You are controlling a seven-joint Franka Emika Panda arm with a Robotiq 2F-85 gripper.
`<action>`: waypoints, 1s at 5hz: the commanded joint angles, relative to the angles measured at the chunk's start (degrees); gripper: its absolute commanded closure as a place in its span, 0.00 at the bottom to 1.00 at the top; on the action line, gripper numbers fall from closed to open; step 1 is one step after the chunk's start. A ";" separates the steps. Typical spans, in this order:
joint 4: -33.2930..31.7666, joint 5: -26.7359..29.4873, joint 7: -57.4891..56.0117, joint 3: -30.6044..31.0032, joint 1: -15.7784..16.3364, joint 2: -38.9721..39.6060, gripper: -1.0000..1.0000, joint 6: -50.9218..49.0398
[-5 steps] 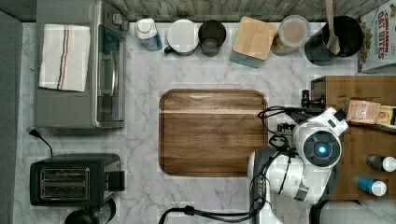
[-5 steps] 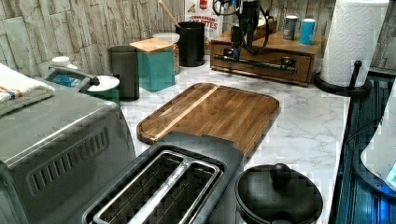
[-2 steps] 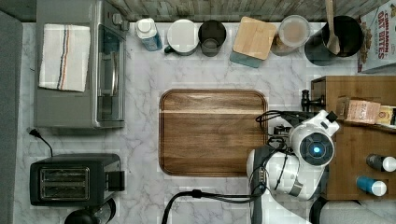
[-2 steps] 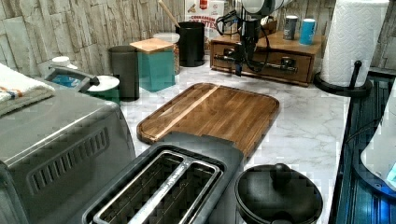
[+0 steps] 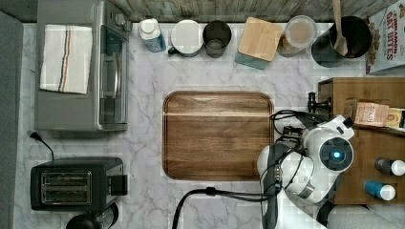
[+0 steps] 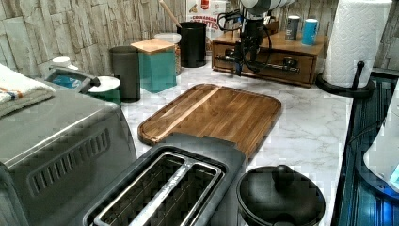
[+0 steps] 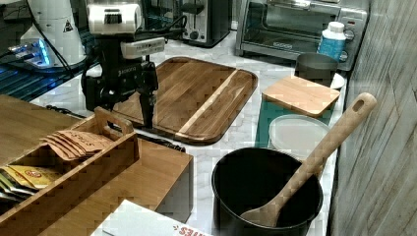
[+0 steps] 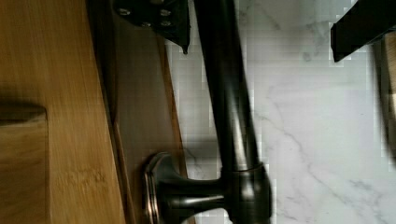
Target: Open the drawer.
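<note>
Pincer (image 8: 280, 28) spread wide, one finger (image 8: 159, 18) on the drawer side of the handle (image 8: 229, 102), the other on the far side, bar between, not clamped. Drawer (image 6: 270, 63) sits in the wooden box at the worktop's (image 6: 306, 127) far end in the left view, just past the cutting board (image 6: 211, 113).

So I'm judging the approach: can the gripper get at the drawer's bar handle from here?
Probably yes. The gripper is open, one of its fingers on each side of the handle, with nothing between them and the drawer.
</note>
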 commanded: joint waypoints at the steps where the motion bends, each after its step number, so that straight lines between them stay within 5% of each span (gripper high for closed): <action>1: 0.05 -1.18 -2.88 0.28 0.80 0.58 0.00 -4.92; 2: -3.62 -3.34 1.88 -0.84 4.38 -4.76 0.00 -7.66; 3: -7.84 -0.16 1.74 3.96 3.79 -9.25 0.00 -5.98; 5: -6.84 11.91 -6.03 12.16 5.86 -6.55 0.00 -9.87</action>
